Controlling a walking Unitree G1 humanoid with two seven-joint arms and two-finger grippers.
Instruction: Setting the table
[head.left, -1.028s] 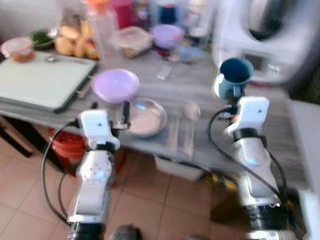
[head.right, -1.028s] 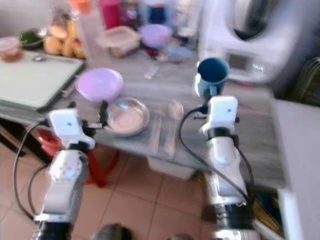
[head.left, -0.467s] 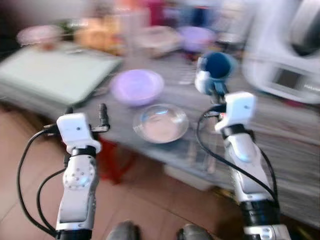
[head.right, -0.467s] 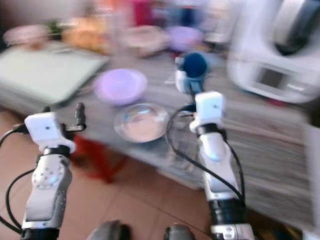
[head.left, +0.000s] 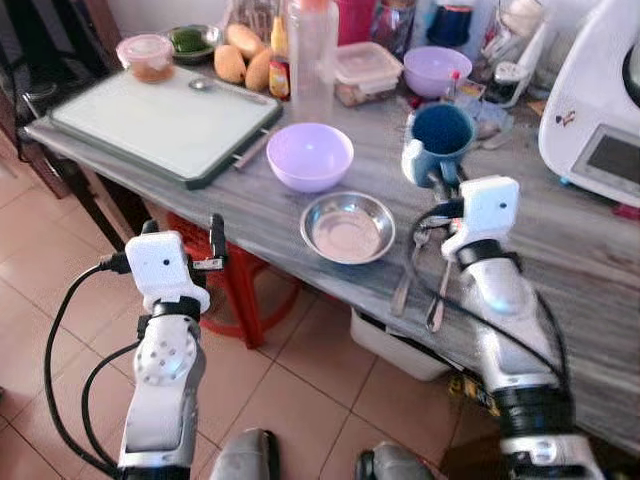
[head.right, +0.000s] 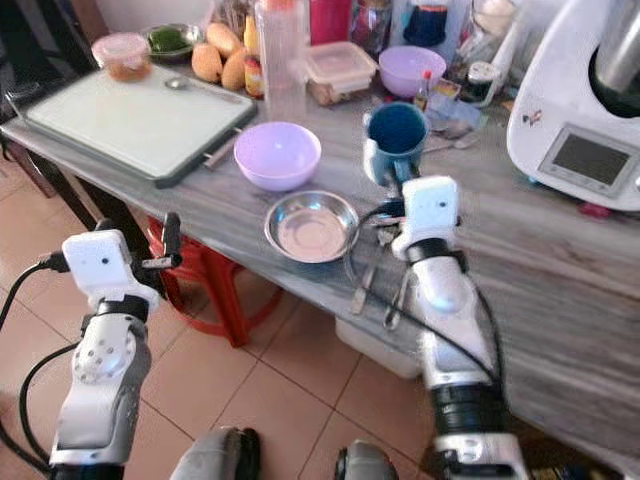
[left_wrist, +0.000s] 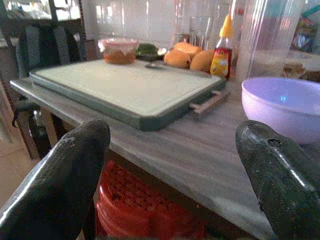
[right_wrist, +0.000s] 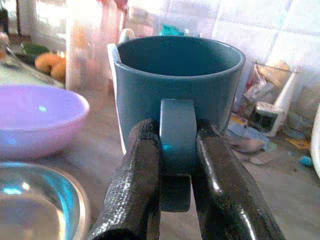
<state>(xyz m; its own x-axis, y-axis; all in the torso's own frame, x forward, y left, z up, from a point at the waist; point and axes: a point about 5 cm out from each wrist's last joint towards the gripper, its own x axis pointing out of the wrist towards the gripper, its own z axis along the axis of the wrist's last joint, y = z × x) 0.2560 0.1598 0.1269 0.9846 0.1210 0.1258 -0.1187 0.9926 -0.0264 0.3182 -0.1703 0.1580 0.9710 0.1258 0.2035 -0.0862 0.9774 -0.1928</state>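
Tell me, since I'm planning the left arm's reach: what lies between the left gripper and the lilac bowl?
In the left wrist view, bare grey tabletop lies between the open left gripper and the lilac bowl; the cutting board sits off to one side.

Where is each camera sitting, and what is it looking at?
Left eye and right eye views: on the head, looking down at the grey table, both silver arms showing.
Left wrist view: along the open left gripper toward the cutting board.
Right wrist view: along the right gripper, shut on the blue mug by its handle.
Both wrist views share the purple bowl.
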